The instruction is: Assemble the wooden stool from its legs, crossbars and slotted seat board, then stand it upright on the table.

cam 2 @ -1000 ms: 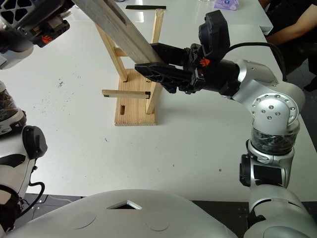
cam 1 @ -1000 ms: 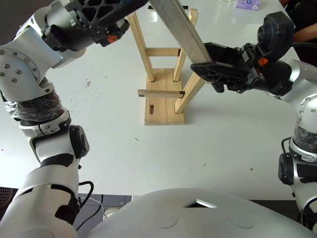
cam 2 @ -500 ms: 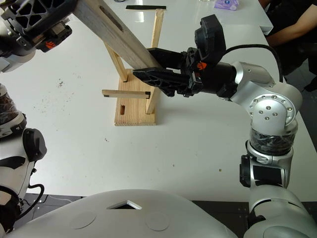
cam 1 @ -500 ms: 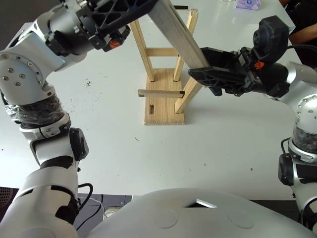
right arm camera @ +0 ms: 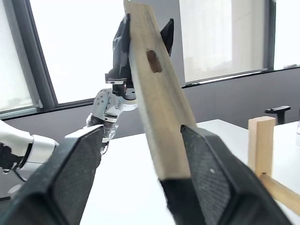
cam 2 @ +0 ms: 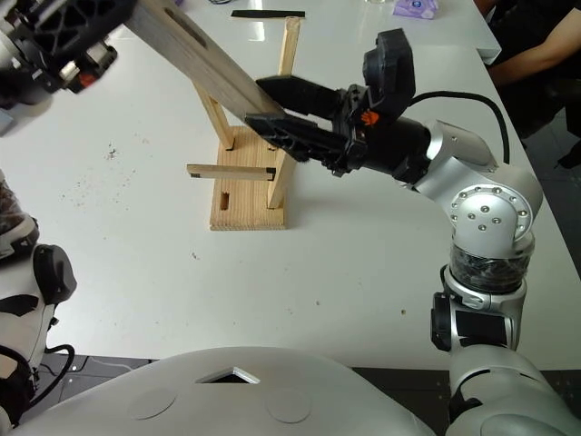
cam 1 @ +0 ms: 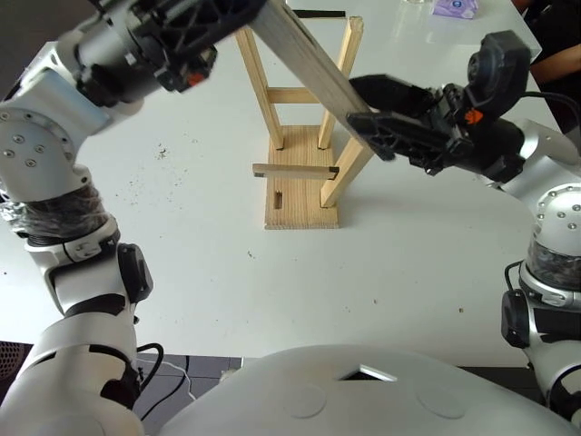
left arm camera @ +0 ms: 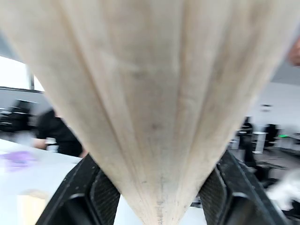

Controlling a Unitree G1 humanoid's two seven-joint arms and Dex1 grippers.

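Slotted board (cam 2: 209, 56) is pale, matt wood; table (cam 2: 363, 254) smooth white.

White, flat counter (cam 1: 218, 272). Near centre, lying flat: slotted board (cam 1: 300, 216), one open slot (cam 1: 278, 198) showing at left front. Standing in board: three legs (cam 1: 263, 86), leaning slightly; two crossbars (cam 1: 298, 94), the front one fixed at its right end and free at its left. At far edge: black strip (cam 2: 267, 14). At far right corner: purple packet (cam 2: 414, 8). Left of board, well apart: scattered dark specks (cam 1: 162, 151).
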